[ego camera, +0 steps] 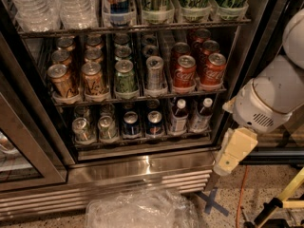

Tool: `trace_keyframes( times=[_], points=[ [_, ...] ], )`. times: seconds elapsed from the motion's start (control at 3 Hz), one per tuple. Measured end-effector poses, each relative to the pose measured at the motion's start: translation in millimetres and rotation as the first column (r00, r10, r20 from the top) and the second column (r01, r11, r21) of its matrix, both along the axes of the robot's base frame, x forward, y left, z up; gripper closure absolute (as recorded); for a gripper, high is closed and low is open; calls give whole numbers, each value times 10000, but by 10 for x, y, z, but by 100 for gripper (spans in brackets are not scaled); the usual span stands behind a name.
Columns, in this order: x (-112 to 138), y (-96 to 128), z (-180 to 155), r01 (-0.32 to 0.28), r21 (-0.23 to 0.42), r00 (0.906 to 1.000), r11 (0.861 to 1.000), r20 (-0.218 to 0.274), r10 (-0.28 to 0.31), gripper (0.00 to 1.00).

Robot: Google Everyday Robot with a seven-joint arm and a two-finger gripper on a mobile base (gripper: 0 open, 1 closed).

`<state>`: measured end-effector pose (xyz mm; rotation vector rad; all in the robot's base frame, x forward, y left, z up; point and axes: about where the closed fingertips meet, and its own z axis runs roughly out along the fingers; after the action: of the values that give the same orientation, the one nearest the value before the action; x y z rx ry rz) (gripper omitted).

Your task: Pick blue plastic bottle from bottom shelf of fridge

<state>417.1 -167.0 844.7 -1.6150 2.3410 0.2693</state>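
Realistically, gripper (216, 175) hung outside the fridge (142, 167), fully open; reaching for the blue plastic bottle (179, 118) risked toppling neighbouring bottle (202, 115).

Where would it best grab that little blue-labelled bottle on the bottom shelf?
Probably the body of the blue plastic bottle, from the front: it stands upright at the shelf edge, a rack close above. The end effector hangs outside, low right of the fridge.
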Motion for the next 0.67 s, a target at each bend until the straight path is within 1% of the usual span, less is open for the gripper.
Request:
trace_keyframes(
  times=[0.33,0.67],
  points=[
    [-1,1,-8,-10,1,10000,10000,-26,10,0],
    [4,133,-77,-159,-155,9998,9998,86,161,0]
  ],
)
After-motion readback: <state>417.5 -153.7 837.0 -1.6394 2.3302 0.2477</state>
